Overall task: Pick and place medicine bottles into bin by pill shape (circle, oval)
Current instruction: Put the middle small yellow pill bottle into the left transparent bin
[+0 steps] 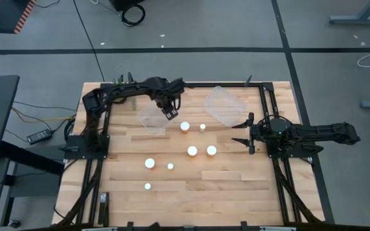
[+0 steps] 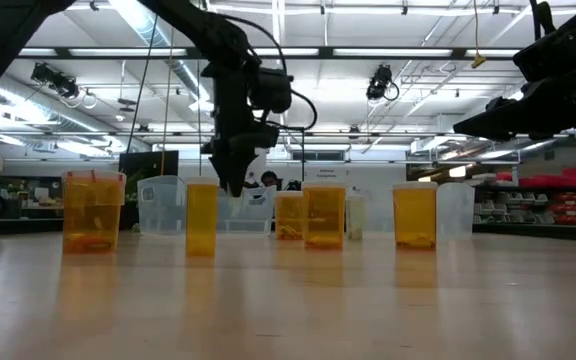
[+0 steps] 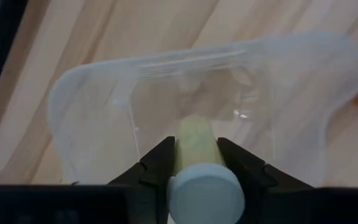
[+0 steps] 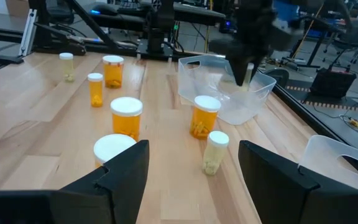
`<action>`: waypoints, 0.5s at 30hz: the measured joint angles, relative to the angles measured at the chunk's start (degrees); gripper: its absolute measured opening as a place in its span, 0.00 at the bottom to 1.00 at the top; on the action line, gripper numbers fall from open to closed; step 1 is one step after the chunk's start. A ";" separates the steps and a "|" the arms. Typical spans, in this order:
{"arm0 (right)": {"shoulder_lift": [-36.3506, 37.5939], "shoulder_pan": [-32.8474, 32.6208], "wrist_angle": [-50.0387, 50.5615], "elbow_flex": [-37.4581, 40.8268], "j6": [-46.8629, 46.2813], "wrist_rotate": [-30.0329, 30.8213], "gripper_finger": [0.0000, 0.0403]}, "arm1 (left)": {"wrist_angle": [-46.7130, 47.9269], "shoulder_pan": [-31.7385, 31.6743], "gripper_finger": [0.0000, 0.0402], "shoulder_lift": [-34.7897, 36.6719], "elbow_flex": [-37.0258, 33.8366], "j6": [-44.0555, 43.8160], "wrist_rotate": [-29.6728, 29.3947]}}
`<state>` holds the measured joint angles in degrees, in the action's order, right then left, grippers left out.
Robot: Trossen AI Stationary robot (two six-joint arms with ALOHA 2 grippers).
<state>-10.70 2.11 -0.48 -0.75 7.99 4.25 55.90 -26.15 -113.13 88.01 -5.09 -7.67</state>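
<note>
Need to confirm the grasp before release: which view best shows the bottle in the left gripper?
Left wrist view: the bottle sits clamped in the left gripper over the clear bin. The right wrist view shows the bottle too; the high and low views show only the arm.

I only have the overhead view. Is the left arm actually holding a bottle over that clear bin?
Observer: Yes. The left gripper has its jaws shut on a pale bottle with a white cap, above the clear bin.
Operator: And the right arm?
Observer: The right gripper has its jaws open, with nothing between them.
Operator: Are the bottles on the table standing?
Observer: The orange bottles that the low view shows all stand upright.
</note>
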 joint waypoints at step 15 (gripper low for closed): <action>0.00 0.00 -0.01 0.00 0.00 0.02 0.63 | -4.48 -1.47 0.30 -4.23 -0.02 0.48 -0.63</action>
<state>-10.70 2.11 -0.49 -0.75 7.99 4.27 51.42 -27.62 -117.36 87.99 -4.61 -8.30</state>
